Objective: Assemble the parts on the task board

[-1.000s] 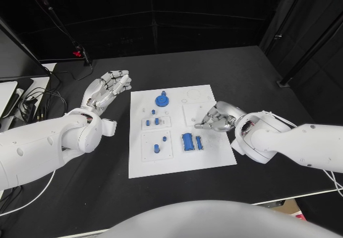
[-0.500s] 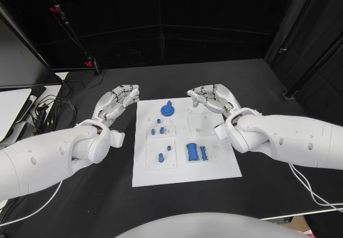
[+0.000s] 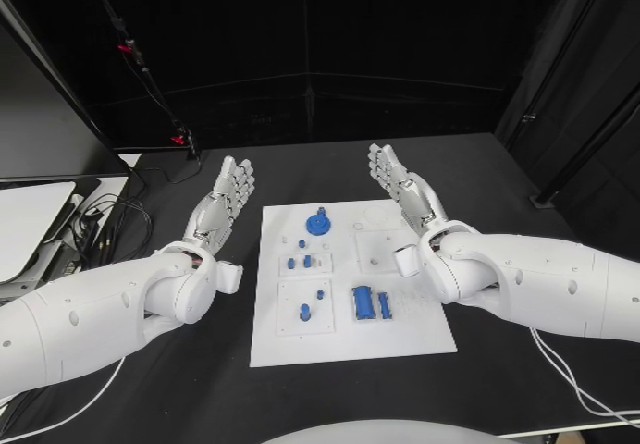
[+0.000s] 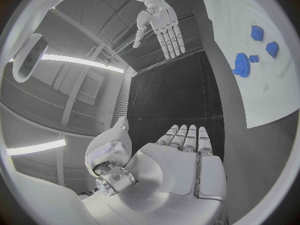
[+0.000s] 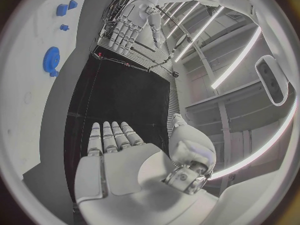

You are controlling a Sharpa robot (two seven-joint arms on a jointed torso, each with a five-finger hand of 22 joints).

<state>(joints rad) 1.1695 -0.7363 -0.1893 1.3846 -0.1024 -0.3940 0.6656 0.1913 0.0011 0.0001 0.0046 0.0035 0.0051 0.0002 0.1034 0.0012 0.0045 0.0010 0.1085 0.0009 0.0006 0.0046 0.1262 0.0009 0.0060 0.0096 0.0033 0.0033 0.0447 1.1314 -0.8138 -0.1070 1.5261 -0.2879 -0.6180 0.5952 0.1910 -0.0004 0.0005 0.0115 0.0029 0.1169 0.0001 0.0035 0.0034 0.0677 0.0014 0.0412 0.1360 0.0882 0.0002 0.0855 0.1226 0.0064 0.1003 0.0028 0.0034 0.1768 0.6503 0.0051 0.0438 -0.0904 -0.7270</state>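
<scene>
Both hands have moved since 1 s ago: right hand (image 3: 400,185) was curled low over the task board (image 3: 350,344) by its right-side plates, now lifted off and stretched flat beyond the board's far right corner. Left hand (image 3: 224,196) has straightened too, flat alongside the board's far left edge. Both fingers extended, side by side, nothing held; wrist views confirm bare palms (left (image 4: 184,157), right (image 5: 119,160)).

Board sits mid-table between the arms. On it: blue gear (image 3: 317,223) at far end, small blue pieces (image 3: 305,263) mid-left, blue pegs (image 3: 313,308) near-left, blue block w/ slim bar (image 3: 363,302) near-right. Whether each is seated: can't tell.

Judgement: between steps, prob. a reset or end pose; no part in hand. If work remains, next move = pick a loose part, bring one hand down over it, pinch, align to its slot.
</scene>
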